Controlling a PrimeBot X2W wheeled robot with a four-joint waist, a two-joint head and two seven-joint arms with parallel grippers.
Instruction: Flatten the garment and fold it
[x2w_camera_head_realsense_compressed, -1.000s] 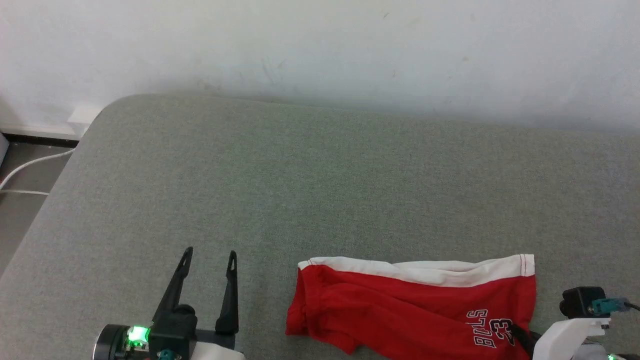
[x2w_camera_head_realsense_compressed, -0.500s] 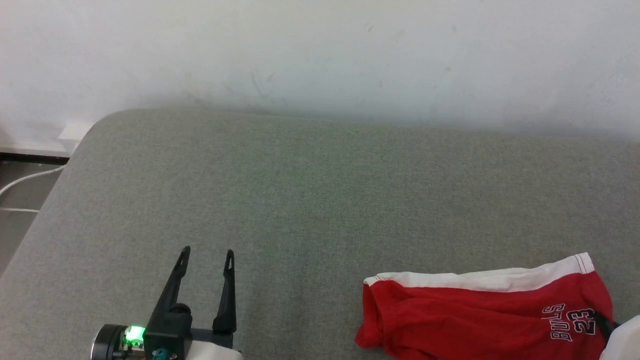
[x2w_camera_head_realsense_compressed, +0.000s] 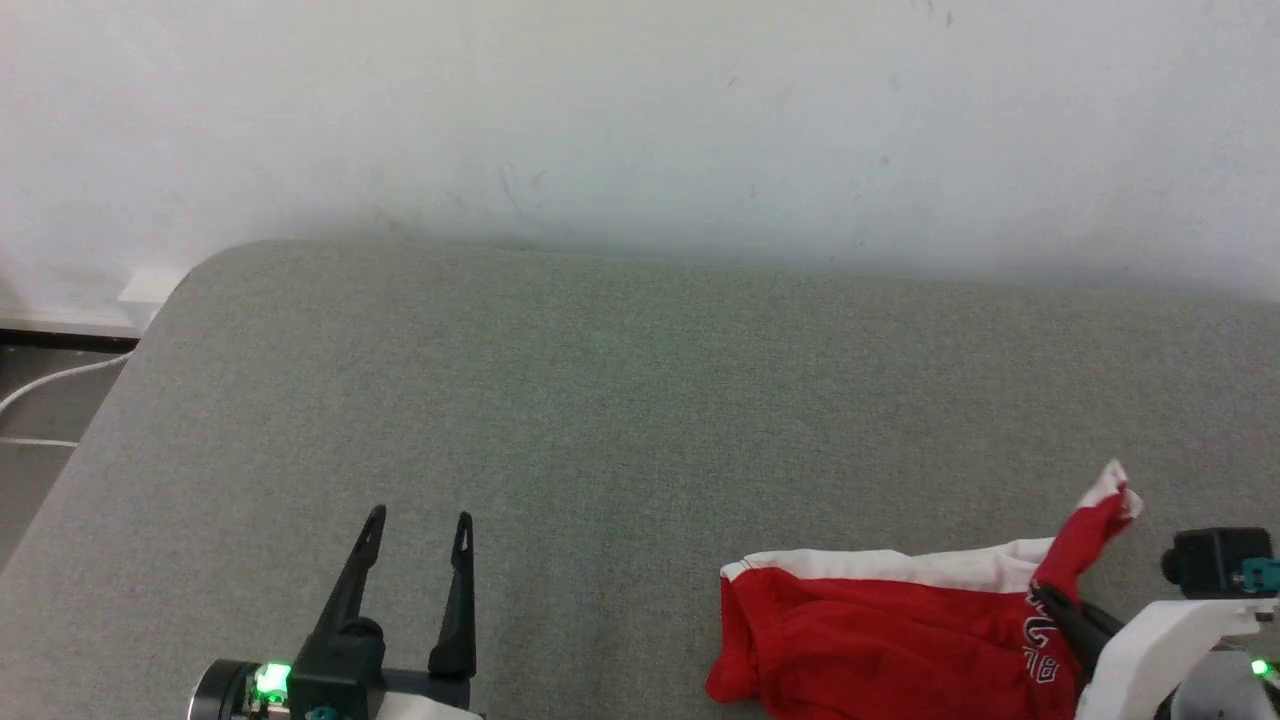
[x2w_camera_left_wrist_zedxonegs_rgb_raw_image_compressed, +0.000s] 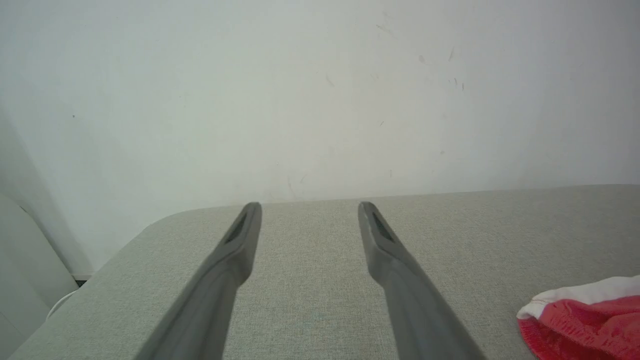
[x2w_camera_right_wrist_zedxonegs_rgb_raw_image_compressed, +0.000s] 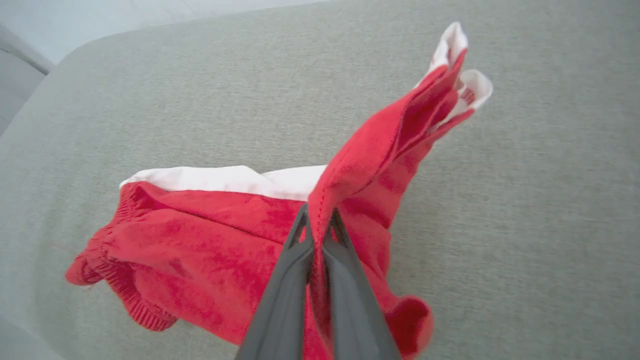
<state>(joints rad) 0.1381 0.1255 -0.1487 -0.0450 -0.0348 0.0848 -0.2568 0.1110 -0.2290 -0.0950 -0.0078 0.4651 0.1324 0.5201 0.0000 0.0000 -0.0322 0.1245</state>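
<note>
The right gripper (x2w_camera_right_wrist_zedxonegs_rgb_raw_image_compressed: 316, 216), two long dark fingers, is closed tight on a pinched fold of the garment (x2w_camera_right_wrist_zedxonegs_rgb_raw_image_compressed: 200, 235), small bright red soft-fabric shorts with a white edge band. The fold passes between the two tips and rises beyond them to a lifted corner that ends in the white band, clear of the surface. In the head view the grip point lies at the right end of the shorts, beside creased white lettering that cannot be read.

The remainder of the shorts lies crumpled on the near right part of the grey-green fabric-covered surface (x2w_camera_head_realsense_compressed: 600, 400), with the white band along the far edge and a ribbed red edge to the left.

The left gripper (x2w_camera_head_realsense_compressed: 420, 517) has its fingers spread wide and holds nothing. It is positioned above the near left part of the surface, well apart from the shorts.

A plain white wall (x2w_camera_head_realsense_compressed: 640, 100) rises behind the surface. A white cable (x2w_camera_head_realsense_compressed: 50, 375) lies on the floor (x2w_camera_head_realsense_compressed: 40, 470) past the rounded left corner.
</note>
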